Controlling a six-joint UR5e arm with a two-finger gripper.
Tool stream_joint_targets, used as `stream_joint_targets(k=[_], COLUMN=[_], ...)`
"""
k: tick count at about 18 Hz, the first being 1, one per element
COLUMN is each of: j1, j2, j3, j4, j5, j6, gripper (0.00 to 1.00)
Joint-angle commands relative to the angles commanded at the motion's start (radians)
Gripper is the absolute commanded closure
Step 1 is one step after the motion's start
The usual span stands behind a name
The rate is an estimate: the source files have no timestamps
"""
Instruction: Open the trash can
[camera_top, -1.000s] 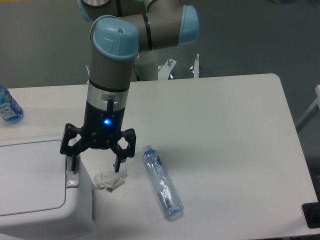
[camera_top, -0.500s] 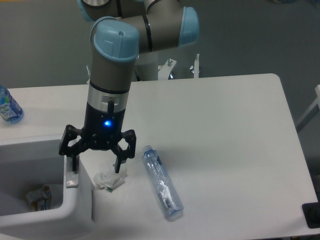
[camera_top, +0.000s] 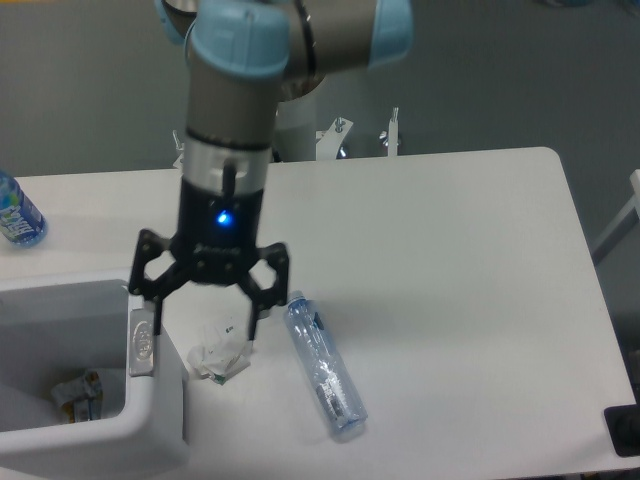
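Note:
The white boxy trash can (camera_top: 150, 410) sits at the lower left, its lid swung out of sight, so I see inside. Crumpled rubbish (camera_top: 74, 392) lies at its bottom. The grey oval push button (camera_top: 141, 342) shows on the right rim. My gripper (camera_top: 205, 325) hangs just above and right of the button, jaws spread wide and empty. Its left fingertip (camera_top: 157, 322) is lifted clear of the button, and its right fingertip (camera_top: 251, 327) is above a crumpled white paper (camera_top: 218, 358).
A clear plastic bottle (camera_top: 324, 363) lies on its side on the white table (camera_top: 440, 260), right of the paper. Another bottle with a blue label (camera_top: 16, 214) stands at the far left edge. A dark object (camera_top: 624, 430) sits at the lower right corner.
The lid was closed a second ago and is now open, showing the inside. My gripper has since lifted up off the button and shifted slightly right.

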Motion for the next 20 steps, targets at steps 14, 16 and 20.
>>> stream_joint_targets(k=[14, 16, 20], j1=[0.279, 0.304, 0.315], j2=[0.054, 0.061, 0.061], j3=[-0.034, -0.060, -0.086], j4=[-0.117, -0.117, -0.126], j5=[0.134, 0.173, 0.279], j6=[0.503, 0.578, 0.796], gripper=[0.00, 0.00, 0.00])
